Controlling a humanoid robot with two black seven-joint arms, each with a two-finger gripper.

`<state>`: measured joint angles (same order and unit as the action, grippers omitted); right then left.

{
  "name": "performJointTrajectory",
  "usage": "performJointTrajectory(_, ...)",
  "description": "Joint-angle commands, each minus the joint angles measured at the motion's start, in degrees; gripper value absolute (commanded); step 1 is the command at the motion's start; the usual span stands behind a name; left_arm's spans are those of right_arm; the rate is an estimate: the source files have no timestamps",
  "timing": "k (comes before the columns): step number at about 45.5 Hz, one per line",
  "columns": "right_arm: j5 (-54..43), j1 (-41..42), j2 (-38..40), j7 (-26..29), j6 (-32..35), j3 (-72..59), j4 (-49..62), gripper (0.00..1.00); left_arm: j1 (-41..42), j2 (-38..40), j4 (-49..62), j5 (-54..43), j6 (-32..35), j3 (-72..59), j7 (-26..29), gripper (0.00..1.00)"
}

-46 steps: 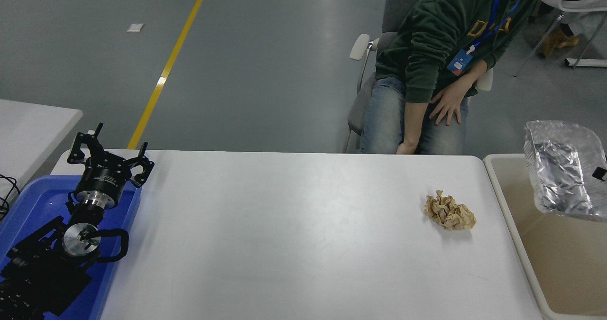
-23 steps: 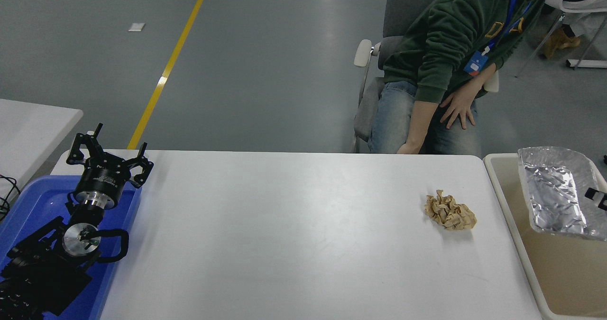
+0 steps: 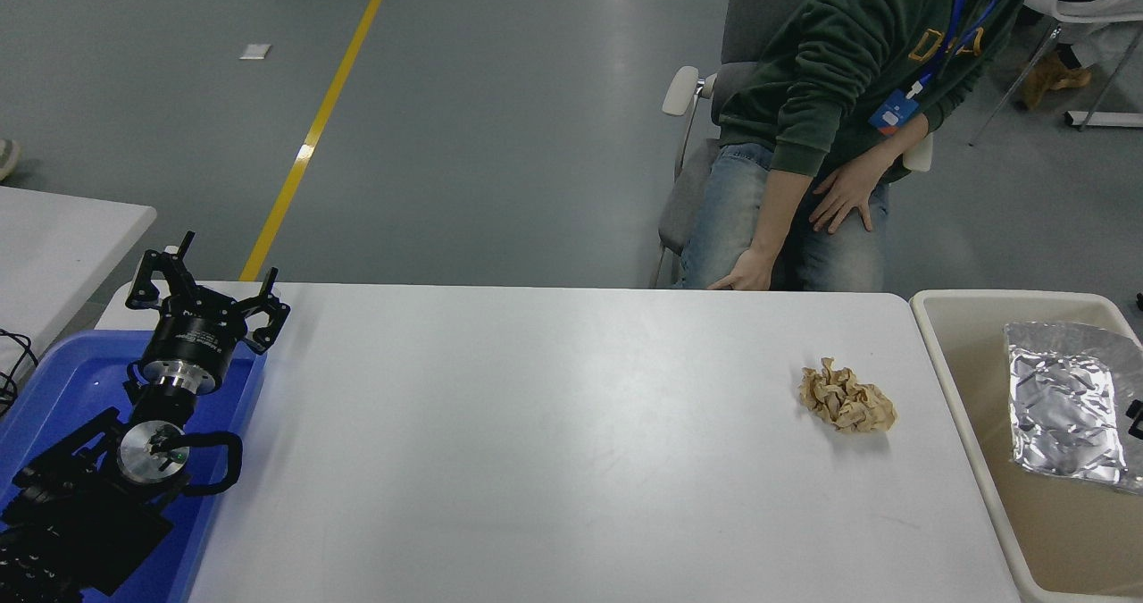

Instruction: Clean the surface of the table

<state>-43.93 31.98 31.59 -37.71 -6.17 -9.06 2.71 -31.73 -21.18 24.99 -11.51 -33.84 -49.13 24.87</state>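
Over the beige bin (image 3: 973, 460) my right claw (image 3: 1137, 415) barely shows, so I cannot tell its grip; a shiny bag (image 3: 1063, 415) is there. Left of it, on the table (image 3: 536, 442), sits crumpled paper (image 3: 846, 397). My left claw (image 3: 207, 295) waits wide, farther.

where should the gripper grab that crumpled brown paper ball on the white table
Probably from straight above, closing across the middle of the crumpled tan paper ball. It lies alone on the white table surface, lumpy and without a handle, so its bulging centre offers the most to pinch, with open space all around it.
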Motion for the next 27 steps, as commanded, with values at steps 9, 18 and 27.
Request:
performJointTrajectory(9, 2.8, -1.3, -3.7, 6.4, -5.2, -0.3, 0.5, 0.0, 0.0, 0.0, 0.0, 0.0, 0.0, 0.0, 0.0, 1.0)
performJointTrajectory(18, 2.8, -1.3, -4.4, 7.3, -6.7, -0.6, 0.5, 0.0, 0.0, 0.0, 0.0, 0.0, 0.0, 0.0, 0.0, 1.0)
performJointTrajectory(27, 2.9, -1.3, -4.5, 7.6, -8.2, -2.3, 0.5, 0.0, 0.0, 0.0, 0.0, 0.0, 0.0, 0.0, 0.0, 1.0)
